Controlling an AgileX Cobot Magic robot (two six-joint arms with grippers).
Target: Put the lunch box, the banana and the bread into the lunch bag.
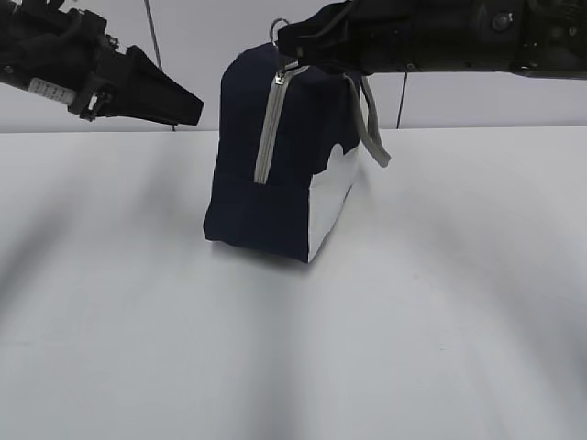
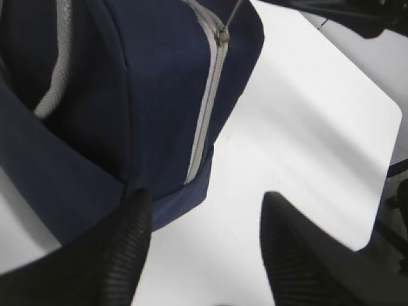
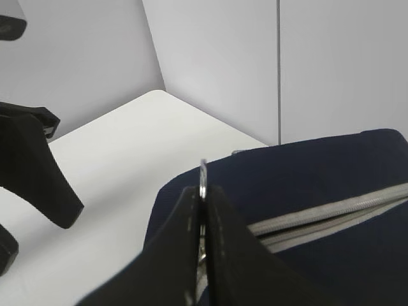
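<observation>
Pinching the ring pull (image 3: 203, 173) of the upright lunch bag (image 1: 275, 174), the right gripper (image 3: 203, 210) is clamped; the left gripper (image 2: 201, 248) hovers spread, empty. White table (image 1: 440, 321), pale walls (image 3: 210, 57).

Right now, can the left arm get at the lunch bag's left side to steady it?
Probably yes. The left gripper hangs open just left of the lunch bag, with only bare table between; the right gripper is shut on the ring pull on top, clear of that side.
</observation>
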